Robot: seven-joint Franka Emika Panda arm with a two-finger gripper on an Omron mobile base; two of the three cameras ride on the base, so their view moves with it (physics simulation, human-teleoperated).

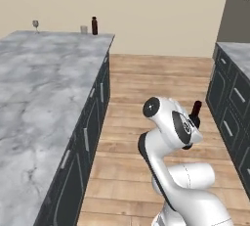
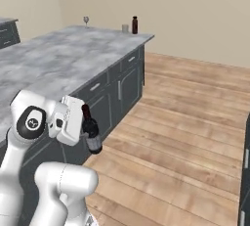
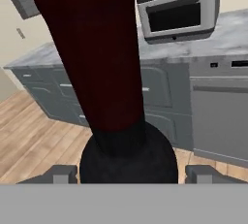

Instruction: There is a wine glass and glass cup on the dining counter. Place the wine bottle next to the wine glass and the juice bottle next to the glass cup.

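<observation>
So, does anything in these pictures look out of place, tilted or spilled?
Nothing is spilled or damaged. The wine bottle is off the dining counter, held tilted in the gripper. The wine glass, glass cup and juice bottle stand upright.

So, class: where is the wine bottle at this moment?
The wine bottle is held in the gripper above the wooden floor, beside the dining counter, far from the wine glass at the counter's far end.
</observation>
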